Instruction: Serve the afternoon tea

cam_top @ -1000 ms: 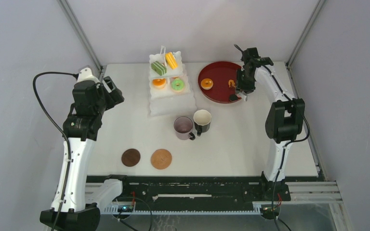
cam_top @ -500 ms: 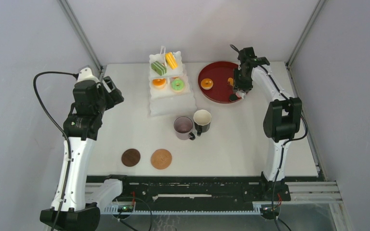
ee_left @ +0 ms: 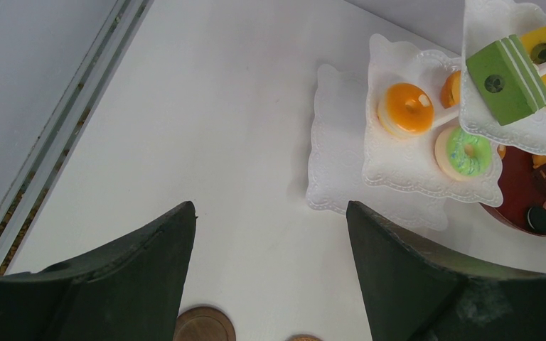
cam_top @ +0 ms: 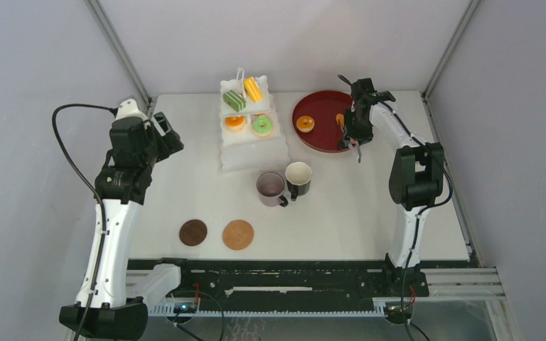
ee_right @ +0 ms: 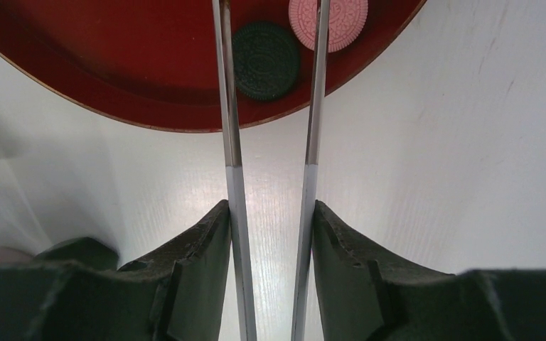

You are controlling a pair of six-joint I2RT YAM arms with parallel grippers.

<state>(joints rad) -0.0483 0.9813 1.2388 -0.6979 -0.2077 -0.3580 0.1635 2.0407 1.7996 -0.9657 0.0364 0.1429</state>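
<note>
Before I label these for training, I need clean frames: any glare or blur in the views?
Top external: even light, sharp, soft shadows. Left wrist: its fingers dark and soft, stand crisp. Right wrist: bright sheen on the table between the tongs.

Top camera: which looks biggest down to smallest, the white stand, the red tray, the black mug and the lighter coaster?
1. white stand
2. red tray
3. black mug and lighter coaster: they look about alike, so no ranking between them.
</note>
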